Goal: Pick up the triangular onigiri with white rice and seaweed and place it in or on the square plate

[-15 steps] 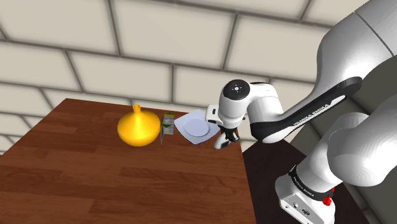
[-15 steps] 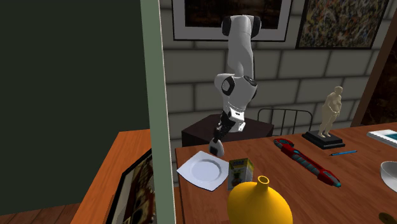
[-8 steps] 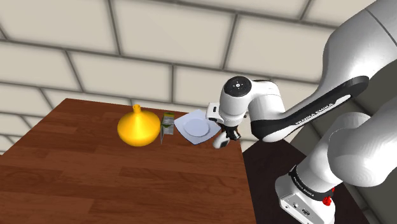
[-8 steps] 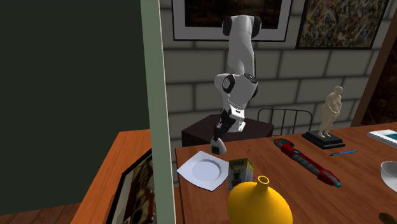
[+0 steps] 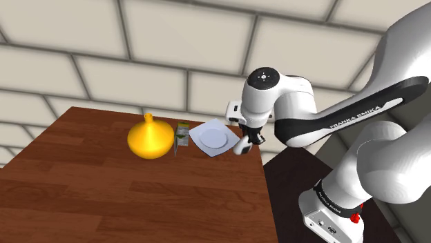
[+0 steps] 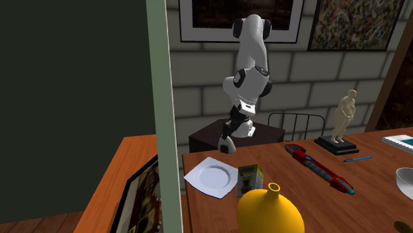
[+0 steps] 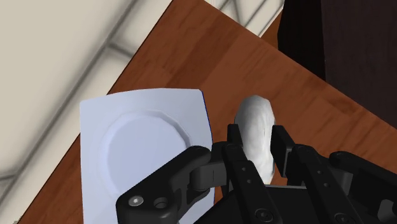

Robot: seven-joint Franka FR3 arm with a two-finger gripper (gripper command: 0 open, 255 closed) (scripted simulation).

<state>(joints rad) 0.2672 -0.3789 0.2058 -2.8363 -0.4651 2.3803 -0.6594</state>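
Table (image 6: 294, 185), brown wood: white square plate (image 6: 210, 177); green carton (image 6: 250, 175); yellow vase (image 6: 268, 213); pale statuette (image 6: 344, 118). Tool (image 6: 227, 141) hangs just beyond the plate, clasping a white onigiri (image 6: 226, 148).

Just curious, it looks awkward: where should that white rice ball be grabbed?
By its two broad faces, coming down from above: the onigiri is narrow edge-on, as the wrist view shows, and fits inside the gripper, which clasps it so.
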